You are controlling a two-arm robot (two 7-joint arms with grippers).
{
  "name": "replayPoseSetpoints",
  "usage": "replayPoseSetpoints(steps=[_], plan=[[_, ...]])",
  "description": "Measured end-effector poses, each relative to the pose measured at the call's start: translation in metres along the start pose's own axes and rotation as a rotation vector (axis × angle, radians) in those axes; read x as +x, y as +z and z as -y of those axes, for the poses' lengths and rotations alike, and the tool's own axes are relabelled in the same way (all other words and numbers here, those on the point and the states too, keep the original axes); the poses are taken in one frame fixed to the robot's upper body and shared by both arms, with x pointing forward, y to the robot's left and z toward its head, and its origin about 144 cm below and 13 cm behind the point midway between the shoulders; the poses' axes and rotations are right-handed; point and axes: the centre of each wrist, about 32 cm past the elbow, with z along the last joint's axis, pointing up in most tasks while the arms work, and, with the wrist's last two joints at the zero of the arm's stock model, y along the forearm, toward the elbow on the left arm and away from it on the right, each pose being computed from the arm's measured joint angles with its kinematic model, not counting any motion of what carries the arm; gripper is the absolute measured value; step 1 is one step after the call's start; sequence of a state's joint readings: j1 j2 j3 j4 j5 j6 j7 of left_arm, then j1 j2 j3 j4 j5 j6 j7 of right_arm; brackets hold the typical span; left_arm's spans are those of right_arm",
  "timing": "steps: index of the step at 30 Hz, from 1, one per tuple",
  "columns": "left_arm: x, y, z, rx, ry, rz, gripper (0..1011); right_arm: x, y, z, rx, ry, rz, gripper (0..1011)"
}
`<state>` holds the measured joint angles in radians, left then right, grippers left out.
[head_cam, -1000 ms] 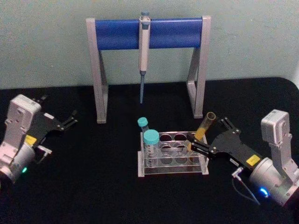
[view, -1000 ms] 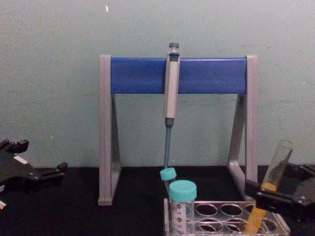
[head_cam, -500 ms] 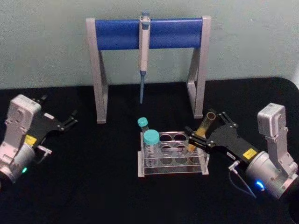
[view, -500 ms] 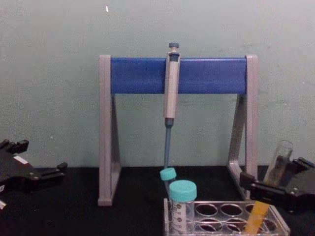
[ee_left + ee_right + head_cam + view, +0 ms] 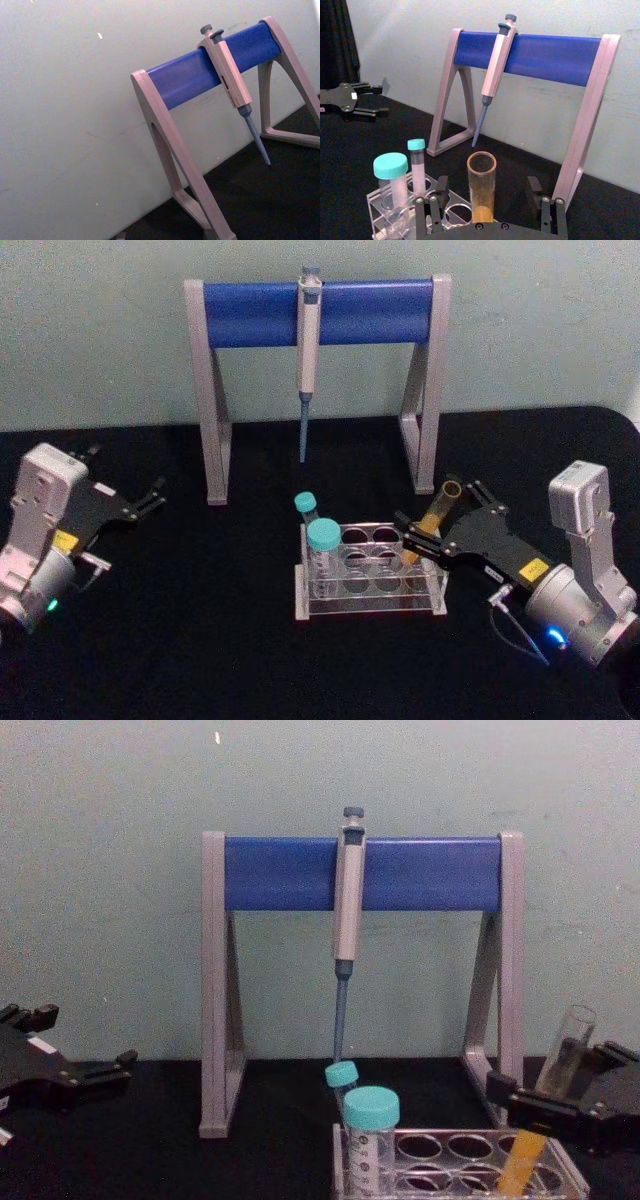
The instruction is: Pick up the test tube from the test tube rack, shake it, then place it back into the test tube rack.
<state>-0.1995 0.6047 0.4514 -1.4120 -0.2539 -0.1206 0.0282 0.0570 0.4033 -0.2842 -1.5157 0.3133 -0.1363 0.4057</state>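
Since the earlier frame your right gripper [image 5: 441, 510] has kept its fingers open, which now stand wide on either side of the test tube [image 5: 446, 495] and grip nothing. At far left, your left gripper [image 5: 126, 474] sits parked, fingers spread and empty. At centre back, a pipette [image 5: 307, 335] hangs on the pipette stand [image 5: 250, 312]. In front of it, the test tube rack [image 5: 372, 600] carries two teal-capped tubes [image 5: 322, 535] at its left end. The test tube leans rightward in a hole at the rack's right end, with orange-yellow liquid in its lower part.
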Motion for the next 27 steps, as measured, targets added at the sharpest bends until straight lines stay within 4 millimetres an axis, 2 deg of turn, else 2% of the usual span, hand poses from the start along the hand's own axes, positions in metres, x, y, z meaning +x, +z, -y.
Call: replayPoseSetpoints(steps=[6,8,14,17,20,23,25,26,27], plan=[[0.0000,0.0000,0.0000,0.000,0.000,0.000,1002,-0.0001,-0.0001,0.0001,0.000,0.000,-0.001,914],[0.0000,0.0000,0.0000,0.000,0.000,0.000,1001,-0.0001,-0.0001,0.0001,0.001,0.000,-0.001,836],[0.0000,0.0000,0.0000,0.000,0.000,0.000,1001,-0.0002,-0.0002,0.0002,0.001,0.000,-0.002,686],[0.0000,0.0000,0.0000,0.000,0.000,0.000,1001,-0.0002,-0.0002,0.0002,0.001,-0.001,-0.002,565],[0.0000,0.0000,0.0000,0.000,0.000,0.000,1001,-0.0002,-0.0002,0.0002,0.002,-0.001,-0.002,498],[0.0000,0.0000,0.0000,0.000,0.000,0.000,1001,-0.0002,-0.0002,0.0002,0.002,-0.001,-0.002,356],[0.0000,0.0000,0.0000,0.000,0.000,0.000,1001,-0.0002,-0.0002,0.0002,0.002,-0.001,-0.002,322],[0.0000,0.0000,0.0000,0.000,0.000,0.000,1001,-0.0002,-0.0002,0.0002,0.002,-0.001,-0.002,258],[0.0000,0.0000,0.0000,0.000,0.000,0.000,1001,-0.0002,-0.0002,0.0002,0.002,-0.001,-0.002,258]])
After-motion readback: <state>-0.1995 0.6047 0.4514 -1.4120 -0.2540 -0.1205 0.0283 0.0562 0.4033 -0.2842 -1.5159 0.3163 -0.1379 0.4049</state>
